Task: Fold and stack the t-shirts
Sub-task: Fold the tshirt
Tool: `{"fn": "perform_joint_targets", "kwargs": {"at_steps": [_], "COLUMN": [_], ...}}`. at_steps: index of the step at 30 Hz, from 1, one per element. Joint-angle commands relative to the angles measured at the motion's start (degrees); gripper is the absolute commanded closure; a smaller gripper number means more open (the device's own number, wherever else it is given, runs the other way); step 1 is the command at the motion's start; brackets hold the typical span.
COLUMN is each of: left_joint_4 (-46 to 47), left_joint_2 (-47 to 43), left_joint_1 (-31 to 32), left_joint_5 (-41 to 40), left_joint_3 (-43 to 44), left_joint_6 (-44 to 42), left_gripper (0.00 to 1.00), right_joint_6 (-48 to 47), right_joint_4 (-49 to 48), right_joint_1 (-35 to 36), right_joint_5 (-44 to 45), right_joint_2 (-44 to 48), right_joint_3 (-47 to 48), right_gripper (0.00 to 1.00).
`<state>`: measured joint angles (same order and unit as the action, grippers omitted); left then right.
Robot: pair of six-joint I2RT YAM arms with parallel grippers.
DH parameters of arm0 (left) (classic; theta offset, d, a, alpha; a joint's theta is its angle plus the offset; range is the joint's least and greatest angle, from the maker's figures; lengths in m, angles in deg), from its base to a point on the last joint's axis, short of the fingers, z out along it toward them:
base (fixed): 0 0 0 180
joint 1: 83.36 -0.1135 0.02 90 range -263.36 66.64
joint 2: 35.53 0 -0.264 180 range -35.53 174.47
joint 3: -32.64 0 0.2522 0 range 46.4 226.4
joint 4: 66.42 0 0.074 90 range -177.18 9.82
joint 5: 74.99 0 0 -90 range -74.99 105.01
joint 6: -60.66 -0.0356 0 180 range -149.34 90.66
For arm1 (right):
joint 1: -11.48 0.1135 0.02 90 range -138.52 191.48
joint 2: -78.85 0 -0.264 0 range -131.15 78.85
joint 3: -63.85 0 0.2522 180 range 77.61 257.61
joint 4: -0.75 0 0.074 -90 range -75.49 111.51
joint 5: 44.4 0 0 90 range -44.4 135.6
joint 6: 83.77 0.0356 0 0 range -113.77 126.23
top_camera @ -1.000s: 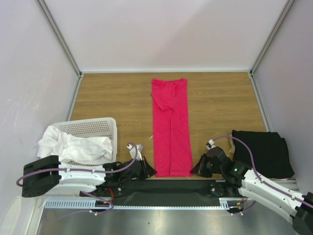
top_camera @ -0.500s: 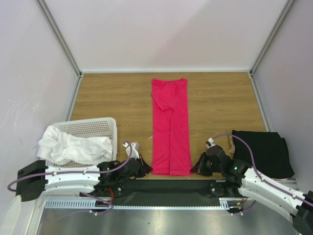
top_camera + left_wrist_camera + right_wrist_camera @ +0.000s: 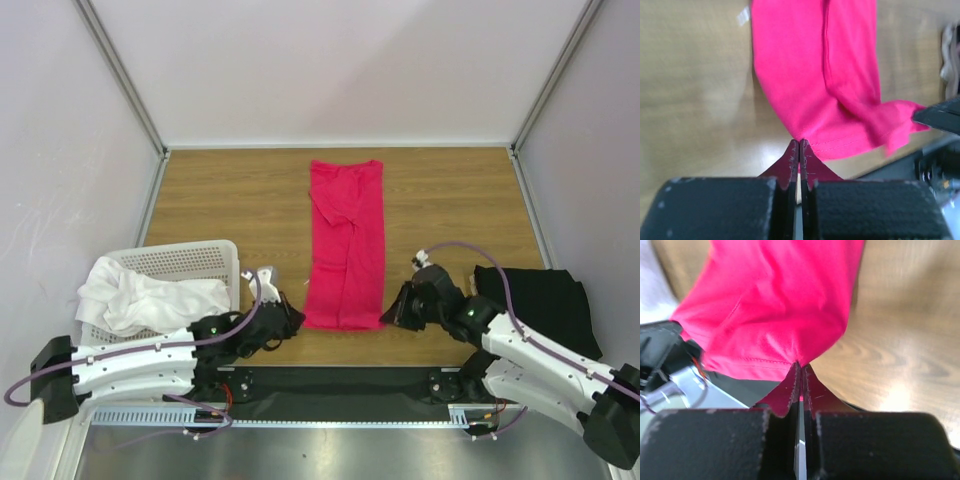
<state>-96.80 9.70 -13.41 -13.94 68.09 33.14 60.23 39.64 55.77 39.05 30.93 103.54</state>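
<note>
While both near hem corners are pinched, crimson-pink t-shirt [image 3: 345, 240]: long narrow strip at mid-table, crosswise fold not yet made.
Left gripper [image 3: 799, 144]: clamped on near-left corner.
Right gripper [image 3: 798, 366]: clamped on near-right corner.
Black t-shirt [image 3: 545, 300]: lying flat at right, apparently folded.
White t-shirts [image 3: 150, 298]: heaped in basket [image 3: 190, 250], untouched.

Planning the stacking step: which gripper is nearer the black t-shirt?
Right. The right gripper, shut on the near hem of the pink t-shirt, sits just left of the black t-shirt; the left gripper pinches the hem's other corner, farther left, by the basket.
</note>
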Motion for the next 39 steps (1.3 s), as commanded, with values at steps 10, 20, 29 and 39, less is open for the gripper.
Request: {"fn": "perform_joint_targets", "kwargs": {"at_steps": [10, 20, 29, 39], "left_joint_4": [10.5, 16.4, 19.4, 20.4], "left_joint_2": [9.4, 23.4, 32.9, 41.1], "left_joint_1": [-19.5, -28.4, -32.8, -35.5], "left_joint_5": [8.8, 15.5, 19.2, 18.9], "left_joint_3": [10.0, 18.3, 25.0, 30.8], "left_joint_6": [-19.1, -24.9, -27.2, -28.1], "left_gripper": [1.0, 1.0, 1.0, 1.0], "right_joint_6": [-13.4, -17.3, -19.9, -23.1], "right_joint_4": [-4.5, -11.8, -14.4, -15.1], "right_joint_1": [-17.0, -24.6, -29.5, -31.5], "right_joint_5": [-9.8, -17.0, -19.6, -22.6], "right_joint_2": [-11.9, -26.5, -35.0, -45.4], "right_joint_3": [14.0, 22.1, 27.9, 35.5], "right_gripper": [1.0, 1.0, 1.0, 1.0]}}
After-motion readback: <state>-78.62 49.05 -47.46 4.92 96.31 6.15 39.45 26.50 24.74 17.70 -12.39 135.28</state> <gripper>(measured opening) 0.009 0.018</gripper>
